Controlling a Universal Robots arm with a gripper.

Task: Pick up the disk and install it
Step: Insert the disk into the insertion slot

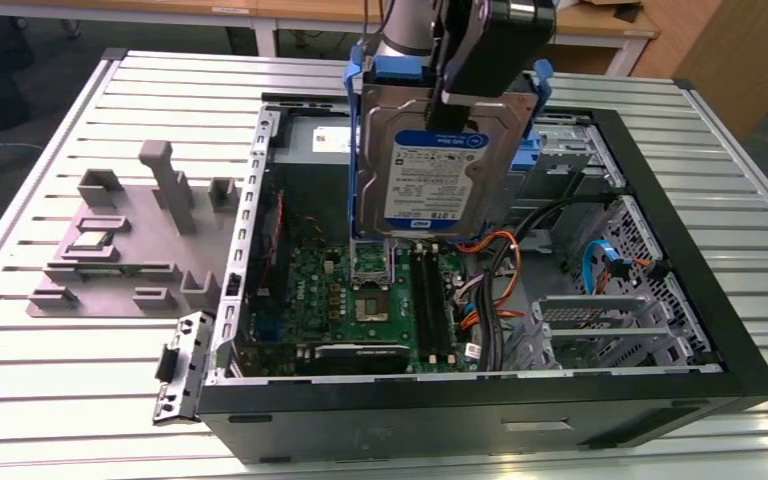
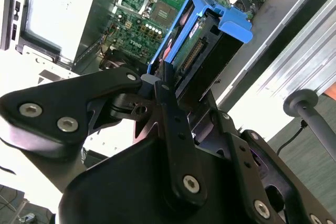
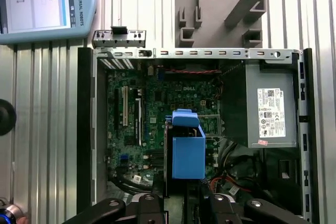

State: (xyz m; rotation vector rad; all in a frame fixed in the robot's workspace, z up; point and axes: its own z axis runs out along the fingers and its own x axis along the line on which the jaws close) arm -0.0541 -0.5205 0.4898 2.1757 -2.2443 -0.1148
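Note:
The disk [image 1: 424,170], a silver hard drive with a white-and-blue label in a blue carrier bracket, hangs upright over the open computer case [image 1: 704,300]. My gripper [image 1: 462,95] is shut on its upper edge, well above the green motherboard [image 1: 371,290]. In the second wrist view the black fingers [image 2: 164,85] clamp the disk [image 2: 202,51] by its near end. In the first wrist view the blue carrier end [image 3: 188,150] stands out from the gripper [image 3: 181,198] over the motherboard.
A grey power supply box with a white sticker [image 3: 268,114] fills one corner of the case. A metal drive cage [image 1: 598,320] and orange and black cables [image 1: 498,270] lie inside. A grey fixture [image 1: 131,240] sits on the slatted table at the exterior view's left.

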